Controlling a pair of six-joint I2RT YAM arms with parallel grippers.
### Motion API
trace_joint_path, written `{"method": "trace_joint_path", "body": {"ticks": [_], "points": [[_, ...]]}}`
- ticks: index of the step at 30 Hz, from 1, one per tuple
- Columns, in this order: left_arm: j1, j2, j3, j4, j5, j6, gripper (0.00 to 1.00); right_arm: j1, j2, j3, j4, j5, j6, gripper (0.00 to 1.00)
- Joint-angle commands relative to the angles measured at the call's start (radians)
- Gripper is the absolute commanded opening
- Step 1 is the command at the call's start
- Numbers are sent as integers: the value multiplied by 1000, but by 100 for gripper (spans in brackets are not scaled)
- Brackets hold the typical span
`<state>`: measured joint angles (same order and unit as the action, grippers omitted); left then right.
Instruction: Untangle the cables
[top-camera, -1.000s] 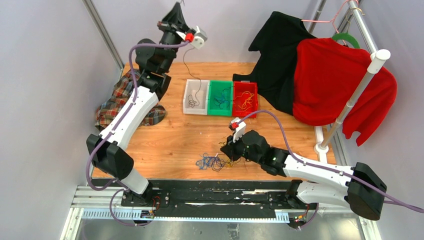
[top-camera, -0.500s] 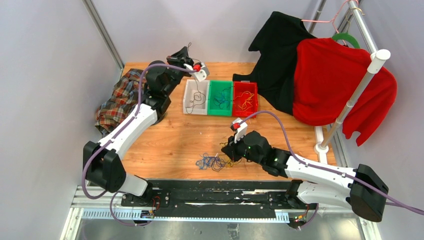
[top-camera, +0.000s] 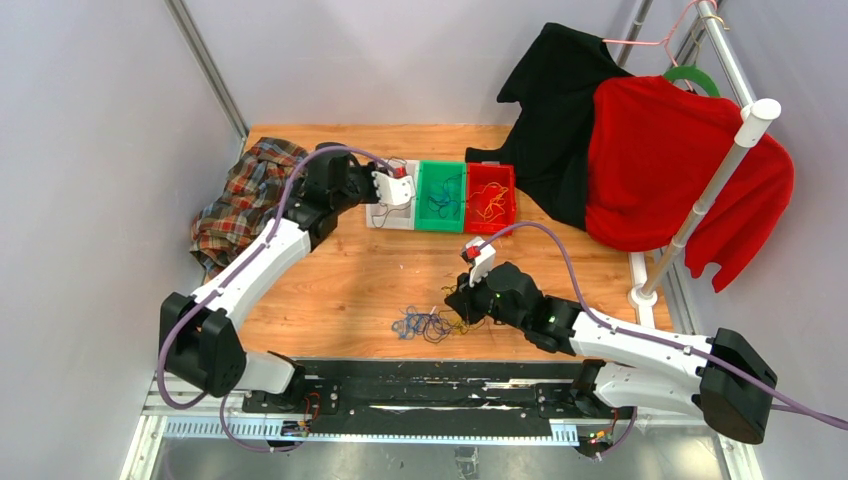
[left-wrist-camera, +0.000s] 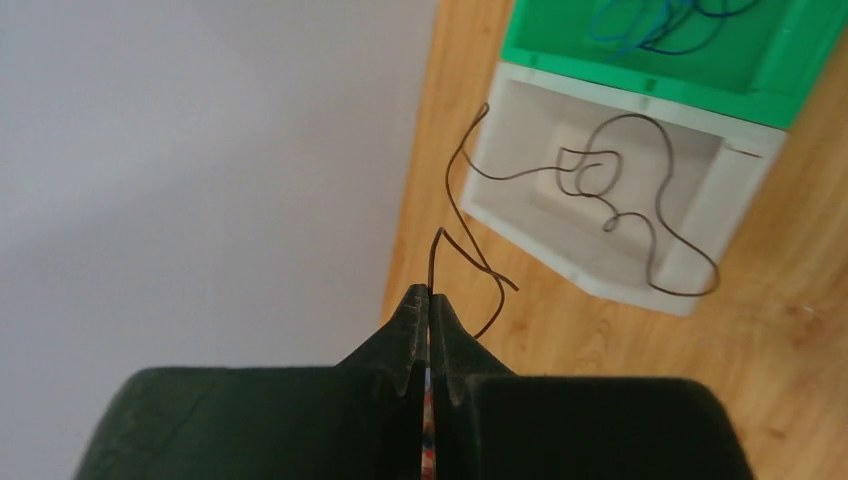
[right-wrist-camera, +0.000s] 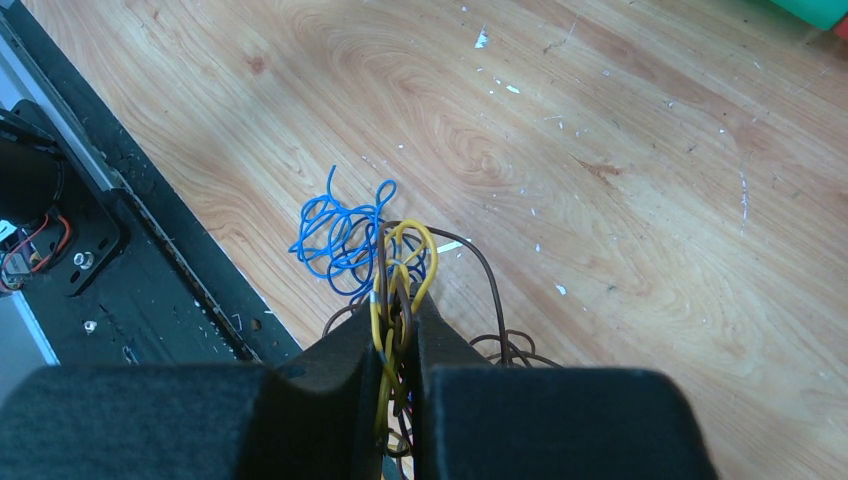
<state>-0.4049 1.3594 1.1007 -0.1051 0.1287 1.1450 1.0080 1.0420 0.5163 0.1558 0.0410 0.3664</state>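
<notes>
Left end effector (left-wrist-camera: 428, 300) pinches brown cable (left-wrist-camera: 433, 262) over white bin (left-wrist-camera: 580, 250), upper centre. Right end effector (right-wrist-camera: 400, 310) clamps tangle (top-camera: 425, 323), lower centre of worktop. Sorting step; next: drop cable into bin.

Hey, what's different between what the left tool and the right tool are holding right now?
The left tool pinches one thin dark brown wire; the right tool clamps a bundle of yellow and brown wires. The left tool's wire trails loose over the white bin; the right tool's bundle runs into the tangle on the table. Both are shut on wire.
</notes>
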Motion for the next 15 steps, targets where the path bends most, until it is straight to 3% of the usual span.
{"method": "trace_joint_path", "body": {"ticks": [1,11,15], "points": [[-4,56,123,-250,59,-129,0,-8,-4,10,-2,26,4,2],[-22,317,301,-298,6,-272,0,-9,4,20,-3,43,2,2],[-22,418,318,-227,-34,-292,0,-14,9,25,3,46,10,2]]}}
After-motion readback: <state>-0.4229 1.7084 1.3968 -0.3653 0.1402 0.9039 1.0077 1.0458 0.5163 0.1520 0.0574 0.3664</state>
